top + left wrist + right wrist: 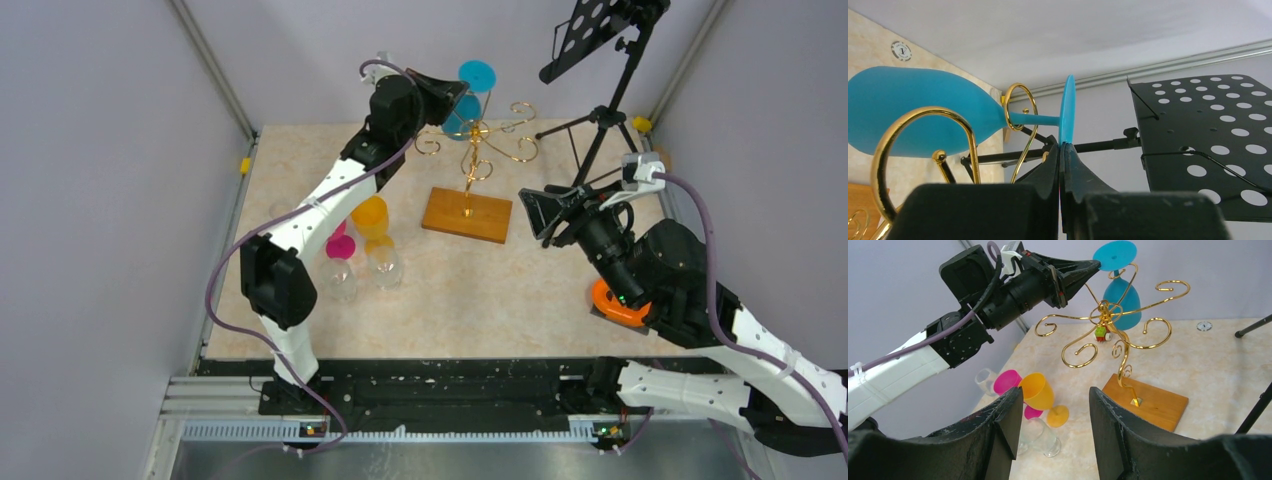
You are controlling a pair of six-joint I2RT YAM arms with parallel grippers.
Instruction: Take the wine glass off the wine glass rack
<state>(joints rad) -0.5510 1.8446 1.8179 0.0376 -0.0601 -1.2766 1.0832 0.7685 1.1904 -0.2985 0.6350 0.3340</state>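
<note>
While the wine glass (913, 110) hangs on its rack (467, 214), the left tool (1062, 147) pinches its foot.

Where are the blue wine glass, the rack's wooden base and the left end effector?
blue wine glass (1122, 299), right wrist view, on its bowl.
wine glass rack (490, 220), top external view, on its wooden base.
left end effector (1062, 150), left wrist view, between the fingertips shut on the glass's foot.

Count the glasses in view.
5. The blue glass hangs on the gold rack, foot pinched by the left hand. The orange glass, pink glass and two clear glasses stand left of it; the left arm may hide more.
</note>
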